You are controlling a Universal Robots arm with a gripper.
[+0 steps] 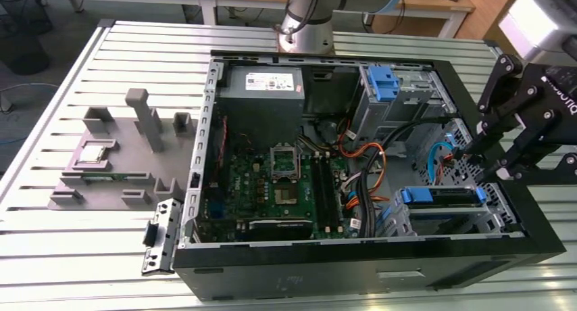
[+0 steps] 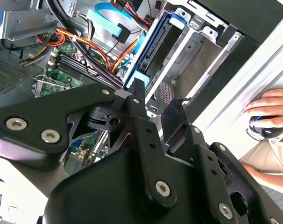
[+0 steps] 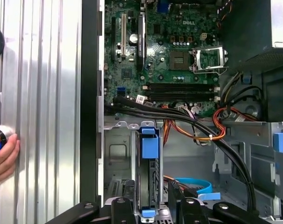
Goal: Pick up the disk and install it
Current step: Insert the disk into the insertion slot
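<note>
— Gripper (image 1: 485, 159): how are its fingers set?
— They are spread apart, and nothing is held; the gripper is poised by the computer case's (image 1: 361, 265) side at the exterior view's right.
— Where is the disk (image 3: 149, 176) found?
— It is seated on edge in the metal drive bay (image 3: 117, 154), framed by its blue bracket; the motherboard (image 3: 179, 51) is seen beyond.

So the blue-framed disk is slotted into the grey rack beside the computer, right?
Not the grey rack. The first wrist view shows the blue-framed disk slotted into a metal drive cage inside the computer case.
</note>
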